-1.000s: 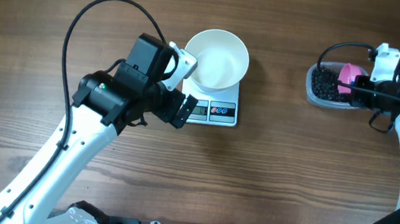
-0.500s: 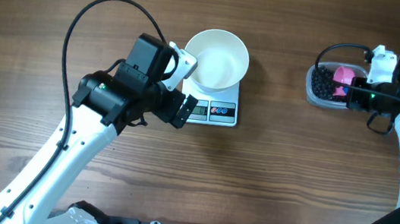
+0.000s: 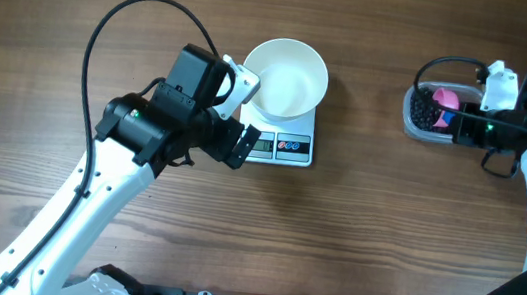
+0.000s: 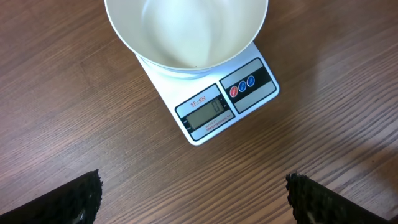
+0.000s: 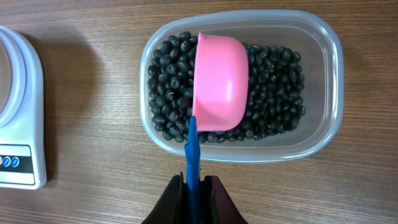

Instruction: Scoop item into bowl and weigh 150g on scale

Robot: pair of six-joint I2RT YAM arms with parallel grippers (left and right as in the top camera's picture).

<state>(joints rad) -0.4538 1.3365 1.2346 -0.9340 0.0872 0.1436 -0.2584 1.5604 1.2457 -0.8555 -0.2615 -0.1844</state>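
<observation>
The white bowl [image 3: 288, 76] [image 4: 186, 31] stands empty on the white scale [image 3: 284, 147] [image 4: 227, 102]. My left gripper [image 3: 234, 142] [image 4: 194, 193] hovers just in front of the scale, wide open with nothing between its fingers. At the far right, black beans [image 3: 422, 109] [image 5: 273, 68] fill a clear plastic tub [image 3: 424, 134] [image 5: 323, 56]. My right gripper [image 3: 465, 127] [image 5: 194, 186] is shut on the blue handle [image 5: 192, 155] of a pink scoop [image 3: 445, 96] [image 5: 221, 84], whose cup lies rounded side up over the beans.
Brown wooden tabletop all round. A black cable [image 3: 128, 20] loops over the left arm beside the bowl, and another cable [image 3: 450, 62] arcs over the tub on the right.
The right gripper has shifted the pink scoop left and further over the tub. The left arm, bowl and scale have not moved.
</observation>
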